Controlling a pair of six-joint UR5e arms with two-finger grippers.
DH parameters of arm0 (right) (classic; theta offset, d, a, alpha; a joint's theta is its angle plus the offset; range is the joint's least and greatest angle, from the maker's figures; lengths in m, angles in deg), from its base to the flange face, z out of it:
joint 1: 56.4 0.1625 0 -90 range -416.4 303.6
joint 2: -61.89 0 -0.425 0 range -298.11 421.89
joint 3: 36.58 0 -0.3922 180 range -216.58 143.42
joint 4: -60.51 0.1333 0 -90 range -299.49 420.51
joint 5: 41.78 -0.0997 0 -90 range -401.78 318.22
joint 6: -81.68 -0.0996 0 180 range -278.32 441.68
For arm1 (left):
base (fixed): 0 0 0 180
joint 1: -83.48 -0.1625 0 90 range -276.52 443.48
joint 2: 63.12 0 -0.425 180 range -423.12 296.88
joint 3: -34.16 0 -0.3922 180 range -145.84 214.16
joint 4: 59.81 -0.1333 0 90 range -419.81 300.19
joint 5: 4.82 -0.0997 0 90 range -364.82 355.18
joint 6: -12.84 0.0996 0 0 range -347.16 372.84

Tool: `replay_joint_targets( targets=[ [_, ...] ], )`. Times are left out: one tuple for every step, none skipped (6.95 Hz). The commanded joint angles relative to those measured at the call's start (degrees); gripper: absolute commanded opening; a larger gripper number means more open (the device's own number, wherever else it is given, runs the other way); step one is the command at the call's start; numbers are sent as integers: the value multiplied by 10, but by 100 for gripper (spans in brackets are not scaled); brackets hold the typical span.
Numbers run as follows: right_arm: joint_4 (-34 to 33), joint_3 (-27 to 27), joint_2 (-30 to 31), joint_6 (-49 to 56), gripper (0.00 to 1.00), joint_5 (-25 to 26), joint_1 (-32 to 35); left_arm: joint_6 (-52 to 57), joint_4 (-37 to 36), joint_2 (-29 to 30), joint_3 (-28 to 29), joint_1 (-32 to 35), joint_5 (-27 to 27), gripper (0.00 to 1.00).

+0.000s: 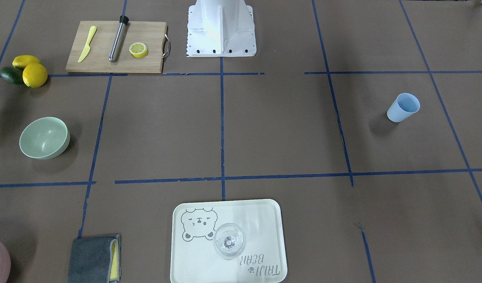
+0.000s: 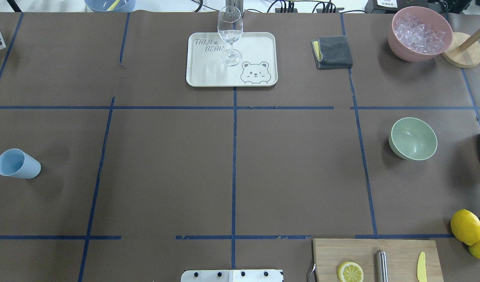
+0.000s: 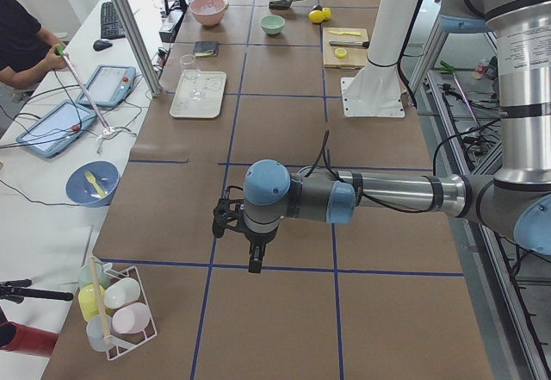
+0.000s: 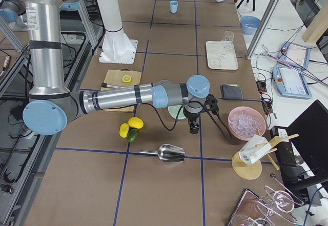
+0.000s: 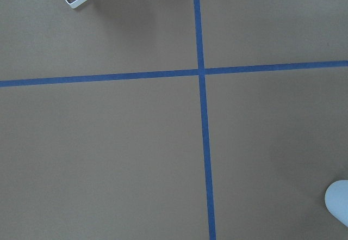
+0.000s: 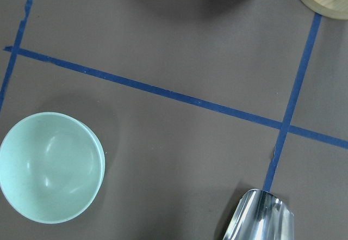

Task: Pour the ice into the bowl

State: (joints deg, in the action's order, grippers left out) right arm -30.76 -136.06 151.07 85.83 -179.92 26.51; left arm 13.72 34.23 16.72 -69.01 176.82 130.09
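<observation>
Pre-grasp stage, I'd judge. Ice [image 2: 418,31] sits in pink container [image 2: 404,53]; bowl [image 2: 413,138] is empty, near it on the surface. R pincer [image 4: 195,127] hangs betw. them, probably empty; opening I can't tell. Next: pick up scoop [image 4: 171,154].

Printed "TAIJI BEAR" in grey capitals on the cream tray [image 2: 259,47], at the corner opposite a bear-face drawing [image 2: 254,72]; nothing else legible anywhere.
</observation>
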Motion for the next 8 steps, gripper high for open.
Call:
replay_joint_targets(
  targets=[
    [0,11,3,2,100,1,-25,0,0,0,-1,0,0,100],
    [5,13,1,1,100,1,-53,0,0,0,0,0,0,100],
    [41,13,1,-4,100,2,-84,0,0,0,2,0,0,100],
    [70,15,-2,-91,100,4,-110,0,0,0,0,0,1,100],
    [143,18,0,-201,100,10,-143,0,0,0,0,-1,1,100],
    [194,32,0,-301,100,33,-180,0,0,0,-1,-1,1,100],
    [235,38,2,-360,100,71,-207,0,3,1,-2,-1,1,100],
    [243,46,3,-391,100,74,-210,0,9,1,-2,-1,1,100]
  ],
)
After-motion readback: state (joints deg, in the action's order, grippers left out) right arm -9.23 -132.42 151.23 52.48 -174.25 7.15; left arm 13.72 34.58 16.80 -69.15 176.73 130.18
